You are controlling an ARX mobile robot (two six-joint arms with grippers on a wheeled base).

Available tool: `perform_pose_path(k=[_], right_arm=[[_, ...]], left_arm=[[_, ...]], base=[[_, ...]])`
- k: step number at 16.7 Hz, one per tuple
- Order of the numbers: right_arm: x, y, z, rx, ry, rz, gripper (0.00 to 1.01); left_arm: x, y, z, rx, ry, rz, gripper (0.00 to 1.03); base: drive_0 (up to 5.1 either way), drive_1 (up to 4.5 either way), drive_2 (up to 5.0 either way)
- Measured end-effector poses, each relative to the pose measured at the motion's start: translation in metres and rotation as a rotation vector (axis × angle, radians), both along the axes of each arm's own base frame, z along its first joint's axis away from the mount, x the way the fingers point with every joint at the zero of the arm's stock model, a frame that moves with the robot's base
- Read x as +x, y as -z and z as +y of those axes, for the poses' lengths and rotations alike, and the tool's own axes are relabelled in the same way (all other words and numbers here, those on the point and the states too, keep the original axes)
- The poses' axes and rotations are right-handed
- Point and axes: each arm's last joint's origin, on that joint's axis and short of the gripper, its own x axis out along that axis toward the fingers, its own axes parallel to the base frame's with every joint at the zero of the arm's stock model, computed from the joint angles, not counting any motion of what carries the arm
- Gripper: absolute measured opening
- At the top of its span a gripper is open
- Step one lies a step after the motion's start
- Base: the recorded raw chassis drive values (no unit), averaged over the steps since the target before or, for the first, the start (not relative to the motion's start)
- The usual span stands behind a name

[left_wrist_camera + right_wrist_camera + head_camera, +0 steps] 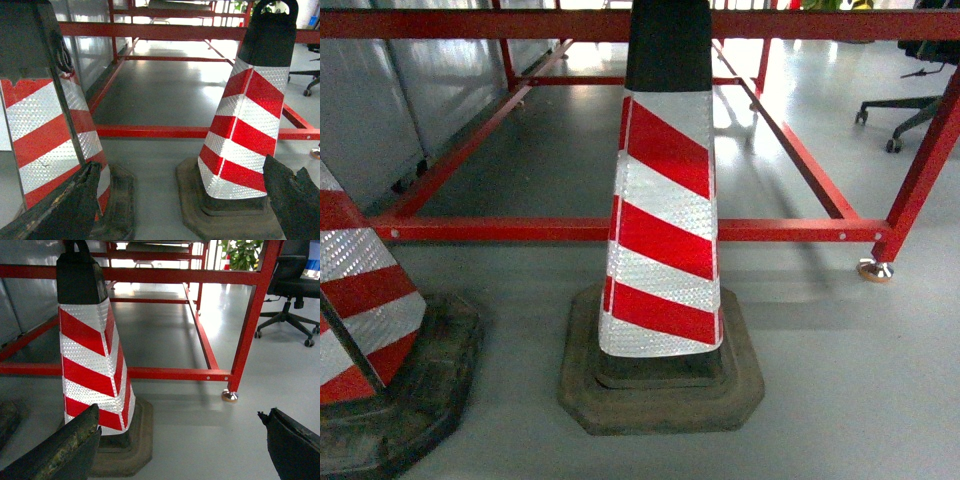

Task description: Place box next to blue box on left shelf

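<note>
Head view shows no blue crate, only a striped cone (pixel 663 215); both hands (pixel 185 200) (pixel 182 445) spread wide, empty.

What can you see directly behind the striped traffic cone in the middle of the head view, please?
Behind the cone runs the low rail of the red steel frame, then bare grey floor inside it. The cone covers a stretch of that rail and the floor behind it.
</note>
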Motion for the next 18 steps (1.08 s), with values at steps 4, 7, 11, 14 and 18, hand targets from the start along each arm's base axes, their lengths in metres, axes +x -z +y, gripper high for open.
perform_pose_path(k=[4, 7, 11, 14, 18], right_arm=[[0.0, 0.0, 0.0, 0.0, 0.0, 0.0, 0.98], [0.0, 0.0, 0.0, 0.0, 0.0, 0.0, 0.98], [0.0, 0.0001, 0.0, 0.0, 0.0, 0.002, 0.98], [0.0, 0.0001, 0.0, 0.0, 0.0, 0.002, 0.98], [0.0, 0.0001, -0.0001, 0.0, 0.002, 0.001, 0.98]], left_arm=[[0.0, 0.0, 0.0, 0.0, 0.0, 0.0, 0.98], [0.0, 0.0, 0.0, 0.0, 0.0, 0.0, 0.98], [0.0, 0.0001, 0.0, 0.0, 0.0, 0.002, 0.98], [0.0, 0.0002, 0.0001, 0.0, -0.002, 0.002, 0.98], [0.0, 0.0, 0.0, 0.001, -0.001, 0.0, 0.98]], base=[[-4.8, 3.47, 1.3], [-4.8, 3.47, 1.3], [-2.4, 1.73, 0.7], [0.0, 0.0, 0.0], [0.0, 0.0, 0.0]])
